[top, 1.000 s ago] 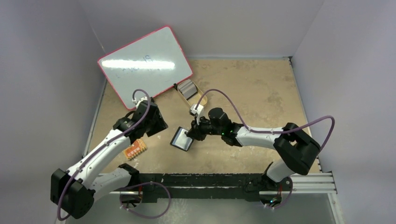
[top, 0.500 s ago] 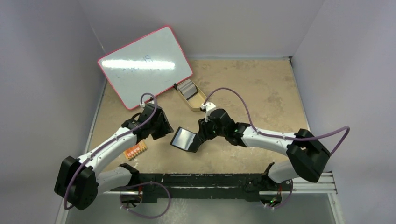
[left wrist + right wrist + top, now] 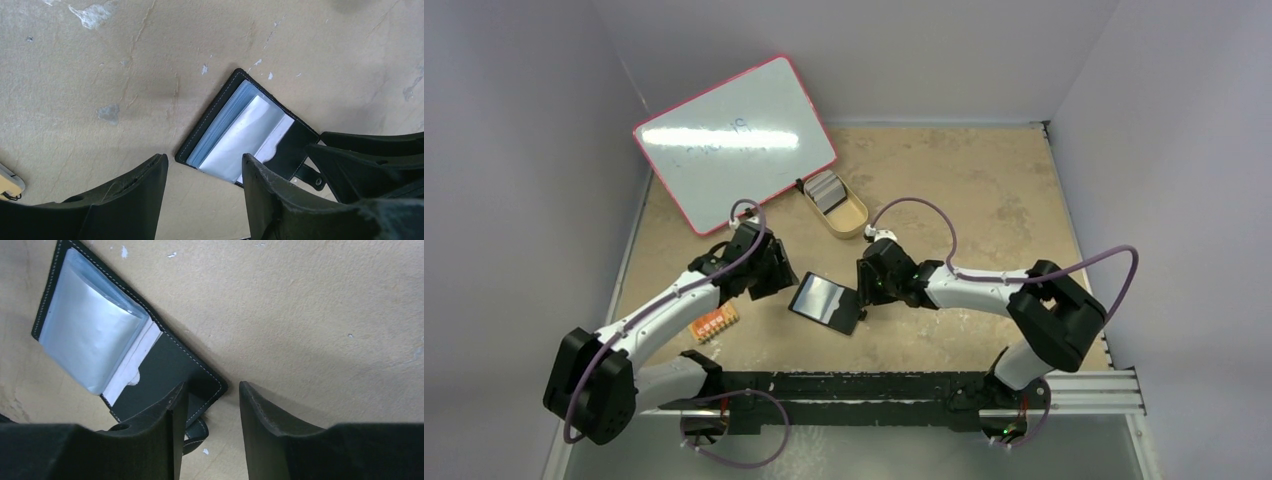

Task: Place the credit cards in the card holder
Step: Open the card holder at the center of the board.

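Your holder [image 3: 826,302] lies open on desk [image 3: 984,200] — L pincer [image 3: 769,275] at its 9 o'clock, R pincer [image 3: 864,290] at 3, both open, empty. Cards [image 3: 825,189] in tray [image 3: 852,218] at 12.

Table [image 3: 984,200]: card holder [image 3: 826,302], tray [image 3: 857,222], orange notebook [image 3: 714,322]

The holder [image 3: 296,144] is matt black, leather-like, with pale stitching; its pockets [image 3: 235,135] are glossy clear plastic. The table [image 3: 984,190] is rough, matt, chipped tan. The whiteboard [image 3: 734,140] is smooth and glossy.
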Controlling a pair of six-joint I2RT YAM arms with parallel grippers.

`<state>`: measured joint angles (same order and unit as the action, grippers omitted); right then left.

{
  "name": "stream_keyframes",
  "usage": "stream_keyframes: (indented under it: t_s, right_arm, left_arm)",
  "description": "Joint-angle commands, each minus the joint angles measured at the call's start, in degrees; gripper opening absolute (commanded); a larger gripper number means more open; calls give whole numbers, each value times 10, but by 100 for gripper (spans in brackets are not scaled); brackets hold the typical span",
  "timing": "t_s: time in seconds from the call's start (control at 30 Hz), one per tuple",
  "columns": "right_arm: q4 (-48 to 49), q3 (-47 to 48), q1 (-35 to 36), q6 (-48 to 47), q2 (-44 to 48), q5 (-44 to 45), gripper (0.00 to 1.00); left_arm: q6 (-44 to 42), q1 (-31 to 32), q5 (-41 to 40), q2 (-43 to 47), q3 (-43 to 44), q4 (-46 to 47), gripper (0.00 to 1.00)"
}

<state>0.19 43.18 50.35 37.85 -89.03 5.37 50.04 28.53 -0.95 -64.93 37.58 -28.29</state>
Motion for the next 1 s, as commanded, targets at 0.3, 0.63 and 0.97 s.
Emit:
stream_keyframes:
  t_s: [0.3, 0.63, 0.97]
  right_arm:
    - [-133, 110, 3, 52, 45, 42, 44]
    - [-45, 118, 41, 157, 17, -6, 46]
    - [-50, 90, 58, 135, -79, -7, 34]
  left_arm:
    - [22, -2, 70, -3, -33, 72, 52]
    - [50, -5, 16, 43, -39, 47, 56]
    - [17, -26, 5, 17, -20, 30, 62]
